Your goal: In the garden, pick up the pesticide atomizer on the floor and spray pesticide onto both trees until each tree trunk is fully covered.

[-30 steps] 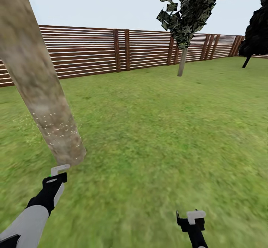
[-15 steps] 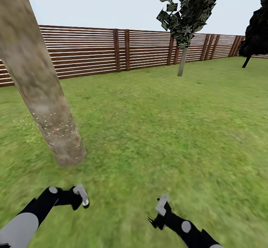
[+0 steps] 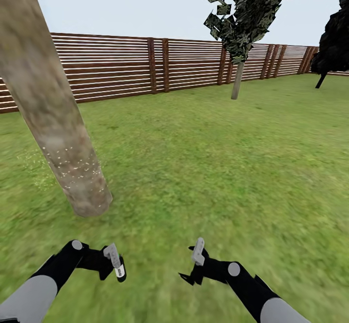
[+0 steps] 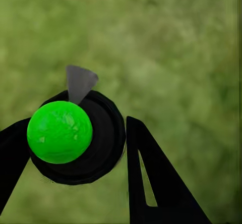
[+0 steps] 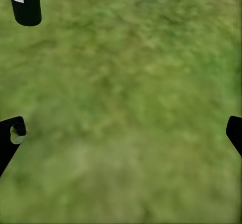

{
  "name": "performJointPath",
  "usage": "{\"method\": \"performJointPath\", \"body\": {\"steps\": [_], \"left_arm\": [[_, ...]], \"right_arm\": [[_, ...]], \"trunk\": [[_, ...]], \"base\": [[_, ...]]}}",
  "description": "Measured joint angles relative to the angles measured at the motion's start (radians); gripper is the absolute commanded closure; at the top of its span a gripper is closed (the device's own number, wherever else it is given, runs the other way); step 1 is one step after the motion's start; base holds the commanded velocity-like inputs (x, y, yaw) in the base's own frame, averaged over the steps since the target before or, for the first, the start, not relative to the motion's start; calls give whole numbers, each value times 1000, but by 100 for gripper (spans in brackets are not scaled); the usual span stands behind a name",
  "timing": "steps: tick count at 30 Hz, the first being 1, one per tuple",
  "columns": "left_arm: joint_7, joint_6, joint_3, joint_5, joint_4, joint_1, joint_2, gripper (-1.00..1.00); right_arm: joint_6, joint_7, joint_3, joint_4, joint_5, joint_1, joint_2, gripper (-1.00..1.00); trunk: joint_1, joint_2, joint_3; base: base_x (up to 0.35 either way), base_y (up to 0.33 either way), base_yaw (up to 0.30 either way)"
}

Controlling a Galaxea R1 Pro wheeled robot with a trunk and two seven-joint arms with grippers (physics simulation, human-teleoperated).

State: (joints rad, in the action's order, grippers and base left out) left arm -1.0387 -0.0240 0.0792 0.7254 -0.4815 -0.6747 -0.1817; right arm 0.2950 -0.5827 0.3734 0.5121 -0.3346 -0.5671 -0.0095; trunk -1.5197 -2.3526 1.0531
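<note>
Atomizer [image 4: 59,131] in left gripper [image 3: 115,265] — both arms low, turned inward

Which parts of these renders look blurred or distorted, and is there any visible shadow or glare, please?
Head view: the grass smears toward the bottom, the fence stays crisp, and the near tree trunk leans as though wide-angle stretched; lighting is flat, without cast shadows. Left wrist view: the turf is soft behind a sharp green-topped atomizer. Right wrist view: the lawn is blurred throughout, no glare.

flat, even daylight with no cast shadows; the grass [image 3: 203,168] smears into blur nearest the camera, crisper toward the fence [image 3: 121,66].
</note>
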Motion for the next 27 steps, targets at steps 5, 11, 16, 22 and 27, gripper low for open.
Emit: {"method": "performJointPath", "body": {"steps": [5, 11, 16, 22, 27], "left_arm": [[-5, 11, -26, 2, -2, -6, 19, 100], [-51, 20, -151, 152, -2, -14, 93, 100], [-64, 21, -151, 165, -3, -17, 108, 100], [-66, 24, -151, 200, -14, -41, 169, 100], [-64, 40, -155, 217, -17, -44, 188, 100]], "right_arm": [[-28, -25, 4, 28, 0, -1, 6, -100], [-231, -166, 9, 230, 0, -2, 39, 100], [-241, -167, 10, 235, 0, -2, 50, 100], [-316, -166, 9, 238, -6, -3, 94, 100], [-335, -165, 9, 244, -6, -4, 104, 100]], "trunk": [[0, 0, 0], [0, 0, 0], [0, 0, 0], [0, 0, 0], [0, 0, 0]], "base": [[0, 0, 0], [0, 0, 0], [0, 0, 0], [0, 0, 0], [0, 0, 0]]}}
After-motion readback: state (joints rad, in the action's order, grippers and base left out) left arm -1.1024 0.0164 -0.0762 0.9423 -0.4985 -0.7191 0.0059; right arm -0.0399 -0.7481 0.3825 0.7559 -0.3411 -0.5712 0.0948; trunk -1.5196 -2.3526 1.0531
